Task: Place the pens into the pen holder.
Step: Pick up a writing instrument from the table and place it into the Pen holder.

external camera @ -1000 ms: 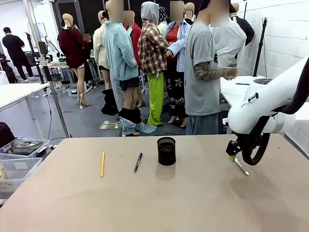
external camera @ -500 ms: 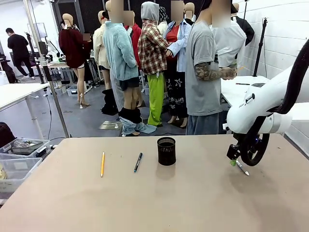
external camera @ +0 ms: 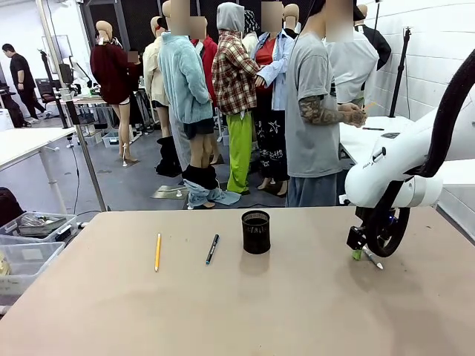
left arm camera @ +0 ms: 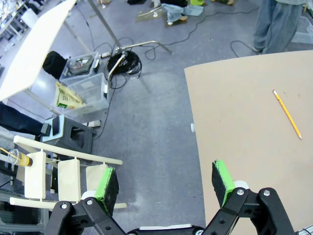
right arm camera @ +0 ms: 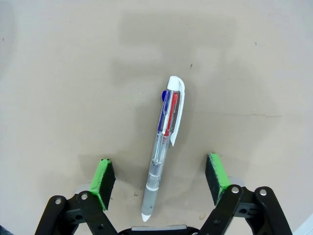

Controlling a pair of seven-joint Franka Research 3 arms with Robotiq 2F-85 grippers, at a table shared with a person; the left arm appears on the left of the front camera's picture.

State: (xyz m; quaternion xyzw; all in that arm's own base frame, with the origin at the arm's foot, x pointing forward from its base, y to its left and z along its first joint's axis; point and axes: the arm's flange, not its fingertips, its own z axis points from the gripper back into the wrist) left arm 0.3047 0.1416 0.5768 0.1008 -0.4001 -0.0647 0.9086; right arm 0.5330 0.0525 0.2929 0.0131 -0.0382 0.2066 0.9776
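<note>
Jaws on the right gripper [right arm camera: 159, 169] are spread wide, with one green pad [right arm camera: 103, 177] on each side of the whitish pen [right arm camera: 164, 147]. Bare table [right arm camera: 58, 73] shows in both gaps, so no pinch. That pen lies flat, its long axis roughly along the fingers. The writing tip points toward the wrist and the white clip end points away, leaning a bit.

The wrist cam picks out blue and red refills in the clear barrel. From the front it's just a pale sliver [external camera: 369, 259] poking out under the right gripper [external camera: 358, 251], the rest hidden.

The left gripper [left arm camera: 165, 181] is spread too, nothing between the pads, hanging over the table's edge.

The yellow pencil [external camera: 157, 252] and black-and-blue pen [external camera: 212, 249] lie left of the upright pen holder [external camera: 256, 232], both running near-to-far.
</note>
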